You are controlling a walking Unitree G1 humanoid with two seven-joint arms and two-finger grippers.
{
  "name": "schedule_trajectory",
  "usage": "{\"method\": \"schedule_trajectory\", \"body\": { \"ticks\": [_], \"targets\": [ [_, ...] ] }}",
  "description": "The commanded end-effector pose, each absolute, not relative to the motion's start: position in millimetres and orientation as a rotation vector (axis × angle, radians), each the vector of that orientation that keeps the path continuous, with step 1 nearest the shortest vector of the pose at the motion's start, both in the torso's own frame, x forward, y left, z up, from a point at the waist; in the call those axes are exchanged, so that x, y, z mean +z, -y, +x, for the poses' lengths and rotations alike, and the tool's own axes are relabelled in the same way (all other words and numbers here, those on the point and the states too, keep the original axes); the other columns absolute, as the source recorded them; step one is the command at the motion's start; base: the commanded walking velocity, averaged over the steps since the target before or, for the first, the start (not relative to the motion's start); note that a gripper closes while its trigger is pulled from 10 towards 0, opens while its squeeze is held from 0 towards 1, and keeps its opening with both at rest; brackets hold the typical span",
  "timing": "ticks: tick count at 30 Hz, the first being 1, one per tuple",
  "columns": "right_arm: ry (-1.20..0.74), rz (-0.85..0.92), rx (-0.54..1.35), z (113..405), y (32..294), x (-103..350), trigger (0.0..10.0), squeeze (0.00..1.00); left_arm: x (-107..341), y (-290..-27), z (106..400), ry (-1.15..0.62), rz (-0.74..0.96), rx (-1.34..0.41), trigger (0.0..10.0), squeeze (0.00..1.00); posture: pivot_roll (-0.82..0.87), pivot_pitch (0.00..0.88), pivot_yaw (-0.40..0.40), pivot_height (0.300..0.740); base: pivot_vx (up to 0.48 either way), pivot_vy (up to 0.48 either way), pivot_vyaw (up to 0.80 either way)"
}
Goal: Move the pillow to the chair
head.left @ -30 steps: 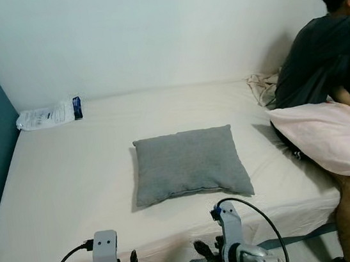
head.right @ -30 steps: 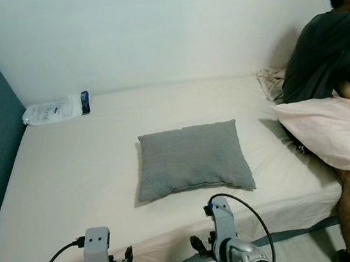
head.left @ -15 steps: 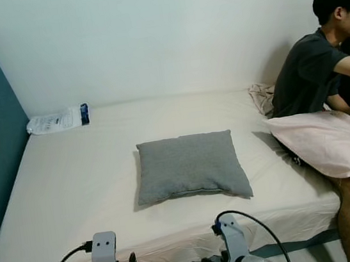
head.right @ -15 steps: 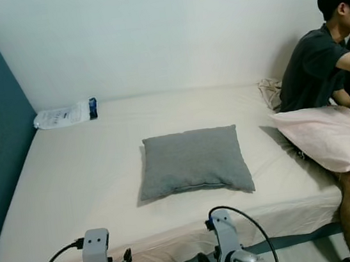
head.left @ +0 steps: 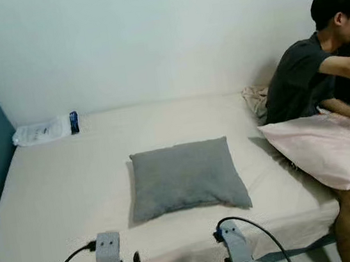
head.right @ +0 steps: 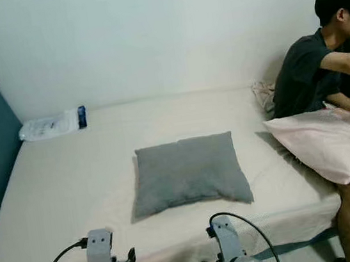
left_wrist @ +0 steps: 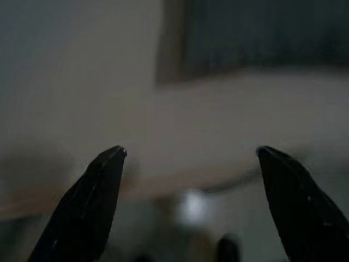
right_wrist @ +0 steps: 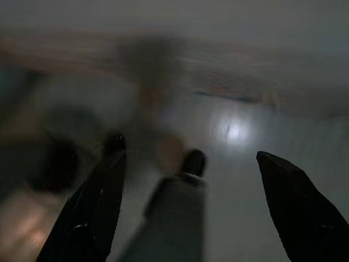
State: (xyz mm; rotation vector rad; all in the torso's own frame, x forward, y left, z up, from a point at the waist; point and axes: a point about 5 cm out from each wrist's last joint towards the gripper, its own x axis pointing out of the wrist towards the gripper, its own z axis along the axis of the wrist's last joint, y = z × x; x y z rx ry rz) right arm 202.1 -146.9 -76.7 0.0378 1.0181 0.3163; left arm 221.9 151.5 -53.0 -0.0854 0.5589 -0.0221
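At upper left of the head view, a white packet (head.left: 42,130) lies on the bed (head.left: 55,205). Centre frame: grey pillow (head.left: 185,178), flat on the sheet. Lower edge: left gripper (left_wrist: 188,204) and right gripper (right_wrist: 191,207), fingers spread wide, holding nothing. Right edge: seated person (head.left: 323,79) with pink pillow (head.left: 329,149).

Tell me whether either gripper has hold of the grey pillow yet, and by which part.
Nothing is held. The left gripper and right gripper are both open with nothing between their fingers, low at the near edge of the bed; the grey pillow lies untouched mid-mattress.
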Motion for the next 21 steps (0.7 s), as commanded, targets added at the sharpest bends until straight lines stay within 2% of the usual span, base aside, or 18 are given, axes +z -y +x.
{"method": "schedule_trajectory", "body": {
  "ticks": [1, 14, 18, 21],
  "targets": [
    [-0.992, 0.040, 0.352, 209, 133, -73, 10.0, 0.00, -60, -165, 210, -0.596, -0.084, 0.029, 10.0, 0.00, 0.06, 0.015, -0.102, 0.722, 0.000, 0.000, 0.00],
    [-1.008, 0.037, 0.337, 202, 135, -77, 10.0, 0.00, -63, -165, 206, -0.615, -0.076, 0.027, 10.0, 0.00, 0.06, 0.030, -0.095, 0.722, 0.000, 0.000, 0.00],
    [-0.923, 0.145, 0.227, 223, 140, -65, 10.0, 0.00, -63, -166, 205, -0.615, -0.073, 0.026, 10.0, 0.00, 0.06, 0.041, -0.089, 0.722, 0.000, 0.000, 0.00],
    [-0.780, 0.326, 0.133, 259, 142, -40, 10.0, 0.00, -62, -168, 206, -0.604, -0.061, 0.020, 10.0, 0.00, 0.05, 0.048, -0.079, 0.722, 0.000, 0.000, 0.00]
  ]
}}
